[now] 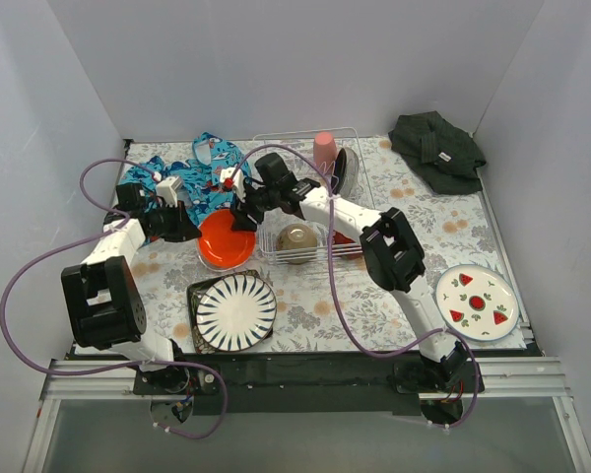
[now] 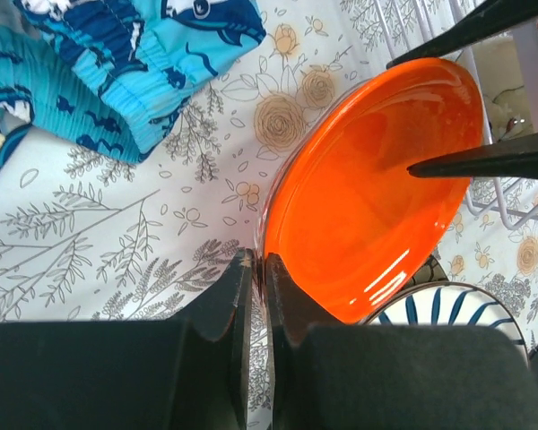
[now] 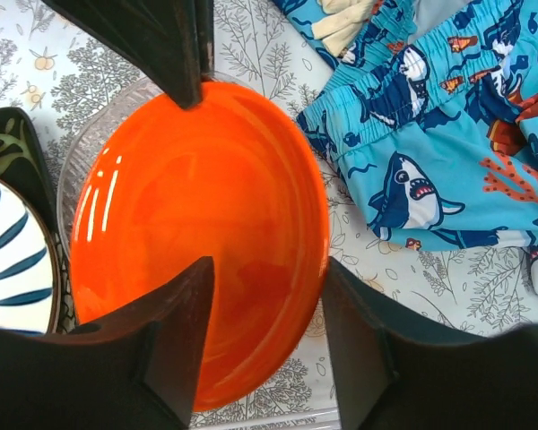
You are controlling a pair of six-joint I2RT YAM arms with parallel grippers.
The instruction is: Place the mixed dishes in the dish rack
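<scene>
left gripper (image 2: 258,264) is pinched tight on the left rim of the orange plate (image 2: 368,197), which sits tilted just left of the dish rack (image 1: 305,259); right gripper (image 3: 267,267) stands spread astride the plate's far rim; black-striped white plate (image 1: 235,311) lies just nearer

Dish rack (image 1: 294,258) centre, cup (image 1: 324,151) and dish (image 1: 341,168) at its back, bowl (image 1: 297,237) in front, plain plate (image 1: 225,239) just left, striped plate (image 1: 235,311) nearer, fruit-print plate (image 1: 477,301) far right, cloth (image 1: 202,163) back left, second cloth (image 1: 436,148) back right
</scene>
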